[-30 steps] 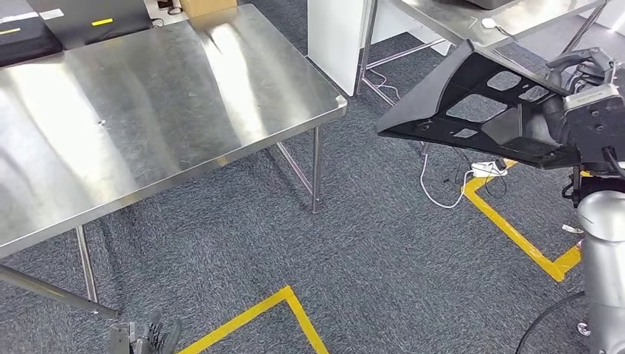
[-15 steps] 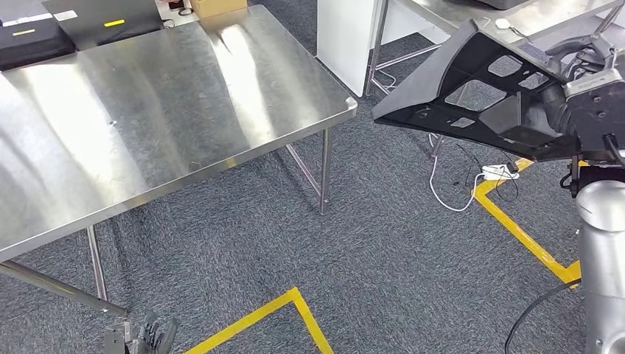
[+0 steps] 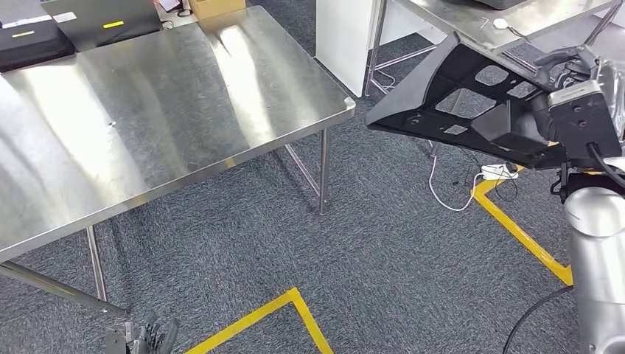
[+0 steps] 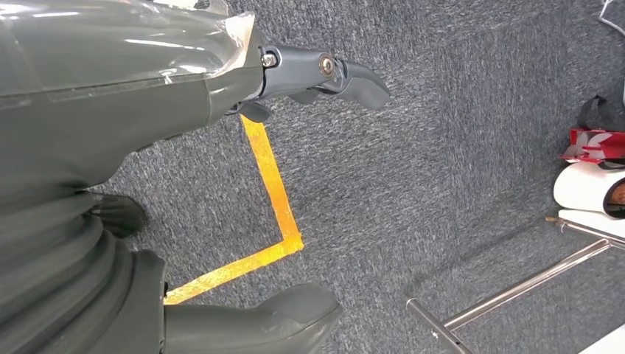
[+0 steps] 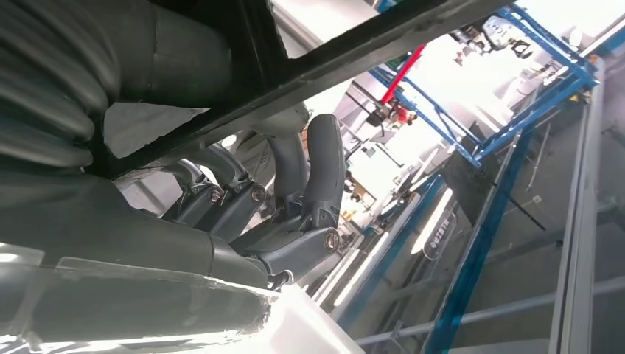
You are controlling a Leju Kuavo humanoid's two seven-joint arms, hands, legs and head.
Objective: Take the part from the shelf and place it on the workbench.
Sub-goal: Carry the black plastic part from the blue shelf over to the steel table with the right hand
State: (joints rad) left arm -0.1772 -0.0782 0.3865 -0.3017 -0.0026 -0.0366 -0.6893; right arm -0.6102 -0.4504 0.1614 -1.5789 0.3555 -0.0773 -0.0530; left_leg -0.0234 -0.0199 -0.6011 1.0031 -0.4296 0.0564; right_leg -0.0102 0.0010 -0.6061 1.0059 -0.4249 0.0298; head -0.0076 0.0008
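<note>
A large black triangular part (image 3: 472,99) with cut-out windows is held up in the air at the right, its tip pointing toward the steel workbench (image 3: 147,110). My right hand (image 3: 571,66) grips the part's wide end; in the right wrist view its fingers (image 5: 309,177) curl around a black bar of the part (image 5: 354,51). The part hangs over carpet, just right of the workbench's near right corner and apart from it. My left hand (image 3: 144,338) hangs low at the bottom left, and its fingers (image 4: 324,74) are spread with nothing in them.
Black cases (image 3: 74,26) and a cardboard box (image 3: 214,6) lie at the workbench's far edge. A second steel table (image 3: 516,18) and a white panel (image 3: 343,37) stand behind the part. Yellow floor tape (image 3: 516,228) and a white cable (image 3: 449,195) lie on the carpet.
The whole view has shifted slightly as the camera moved. The part in my right hand has edged left, closer to the workbench corner. The left hand still hangs.
</note>
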